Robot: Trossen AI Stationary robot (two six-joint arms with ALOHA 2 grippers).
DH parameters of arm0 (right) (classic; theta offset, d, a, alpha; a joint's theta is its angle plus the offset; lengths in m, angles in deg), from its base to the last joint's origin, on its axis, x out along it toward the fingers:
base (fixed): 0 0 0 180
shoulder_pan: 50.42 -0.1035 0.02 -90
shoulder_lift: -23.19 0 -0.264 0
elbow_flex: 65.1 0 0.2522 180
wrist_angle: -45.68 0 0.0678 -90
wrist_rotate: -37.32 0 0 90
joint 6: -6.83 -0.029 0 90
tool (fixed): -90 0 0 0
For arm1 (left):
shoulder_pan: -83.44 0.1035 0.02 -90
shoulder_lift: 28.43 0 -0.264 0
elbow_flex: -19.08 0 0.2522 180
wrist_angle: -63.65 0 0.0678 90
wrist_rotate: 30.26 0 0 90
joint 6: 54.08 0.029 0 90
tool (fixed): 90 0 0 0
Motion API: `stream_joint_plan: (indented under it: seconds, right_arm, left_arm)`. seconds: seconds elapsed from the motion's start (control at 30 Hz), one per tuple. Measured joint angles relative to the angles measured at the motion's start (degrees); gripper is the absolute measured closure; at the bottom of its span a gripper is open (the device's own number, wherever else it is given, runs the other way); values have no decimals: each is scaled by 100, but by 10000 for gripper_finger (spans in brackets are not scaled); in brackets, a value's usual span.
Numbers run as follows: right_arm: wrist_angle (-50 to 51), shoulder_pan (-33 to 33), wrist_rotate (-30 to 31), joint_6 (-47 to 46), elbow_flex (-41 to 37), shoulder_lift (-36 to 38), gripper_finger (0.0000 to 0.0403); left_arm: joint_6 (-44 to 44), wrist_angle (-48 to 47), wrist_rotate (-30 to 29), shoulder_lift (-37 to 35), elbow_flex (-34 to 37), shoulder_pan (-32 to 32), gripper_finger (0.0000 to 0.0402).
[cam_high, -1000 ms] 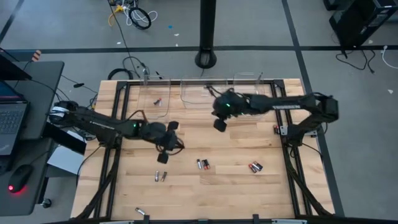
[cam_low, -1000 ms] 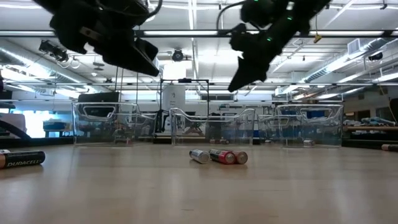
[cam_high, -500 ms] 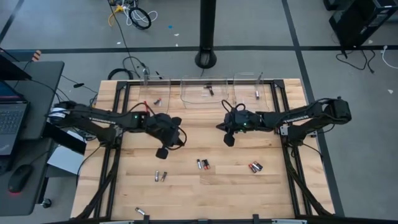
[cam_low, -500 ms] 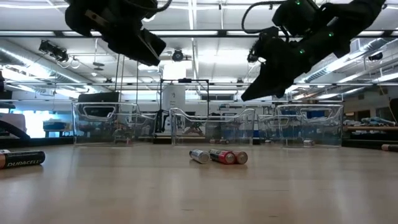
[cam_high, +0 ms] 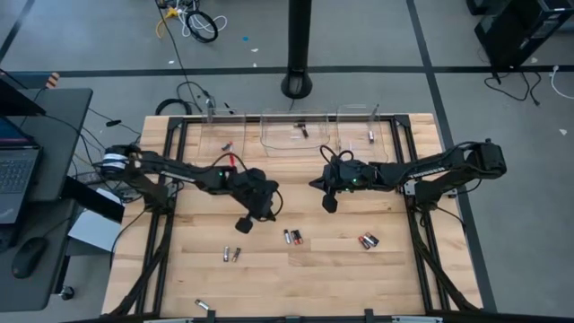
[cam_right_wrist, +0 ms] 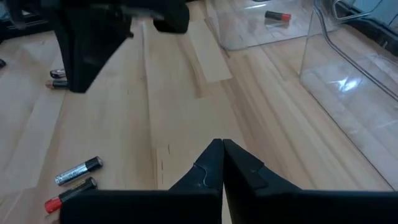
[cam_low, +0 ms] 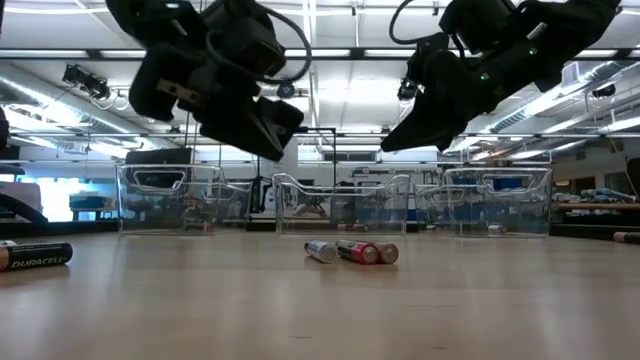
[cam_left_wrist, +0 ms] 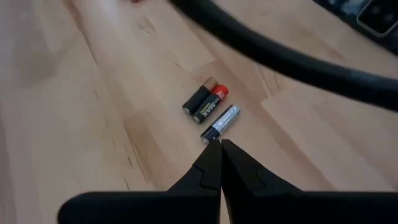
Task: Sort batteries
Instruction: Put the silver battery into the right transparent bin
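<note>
Left wrist view: left hand (cam_left_wrist: 221, 144) closed, empty, over cylindrical batteries (cam_left_wrist: 211, 110).

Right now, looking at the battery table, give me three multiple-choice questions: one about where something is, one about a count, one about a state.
1. Where is the left gripper?
A. Inside a clear bin
B. Above the table, near the cluster of three batteries
C. Off the table's edge

2. How many batteries lie together in the cluster seen in the left wrist view?
A. One
B. Three
C. Six

3. How do the right gripper's jaws stand?
A. Shut, holding nothing
B. Wide open
C. Shut on a battery

Answers:
1. B, since the high view shows it over the wood just left of that cluster.
2. B, since a black one, a red-ended one and a silver one lie side by side.
3. A, since the right wrist view shows the jaws pressed together with nothing between them.
</note>
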Motion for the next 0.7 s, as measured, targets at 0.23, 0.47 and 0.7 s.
stream_joint_plan:
  seconds: [0.23,0.47,0.7]
  right_arm:
    - [40,0,0,2,0,-1,389]
    - [53,0,0,5,0,-4,386]
    - [89,-2,-1,31,0,-4,390]
  left_arm:
    - [564,341,-43,455,2,-121,383]
    - [593,304,-58,785,-281,-222,331]
    - [756,123,115,1367,-780,-350,272]
